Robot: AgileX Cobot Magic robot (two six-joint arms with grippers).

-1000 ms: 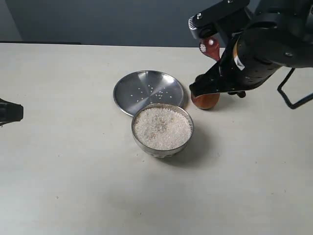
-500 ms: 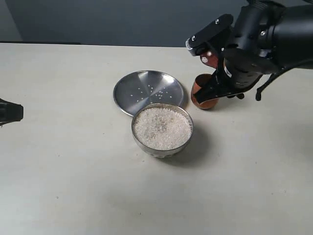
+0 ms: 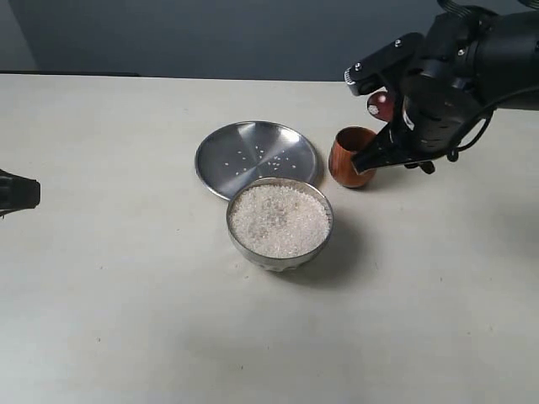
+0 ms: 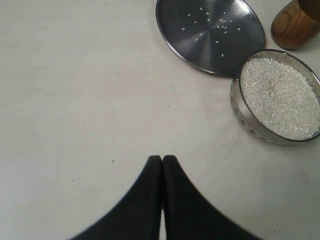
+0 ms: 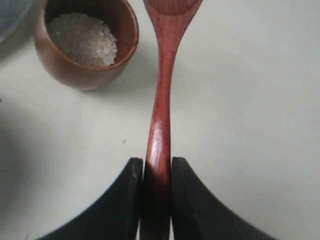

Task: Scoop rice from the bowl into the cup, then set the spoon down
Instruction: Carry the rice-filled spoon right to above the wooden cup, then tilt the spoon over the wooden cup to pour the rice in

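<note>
The right gripper [image 5: 156, 170], held above the table at 3 o'clock of the small rounded reddish-brown wooden cup [image 3: 347, 168], pinches the handle of the slim dark red wooden spoon [image 5: 162, 100]. The left gripper [image 4: 162, 162] has its fingers pressed together. The cup holds small white grains of rice [image 5: 82, 37] and stands at 2 o'clock of the deep, patterned, rice-filled steel bowl [image 3: 278, 255], with a flat steel plate [image 3: 253, 160] bearing stray grains at the bowl's 11 o'clock.

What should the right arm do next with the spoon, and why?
Probably put the spoon into the cup. The cup already holds rice, and the spoon, clamped by its handle, sits off to the cup's side rather than over it, so putting it in the cup seems left.
</note>
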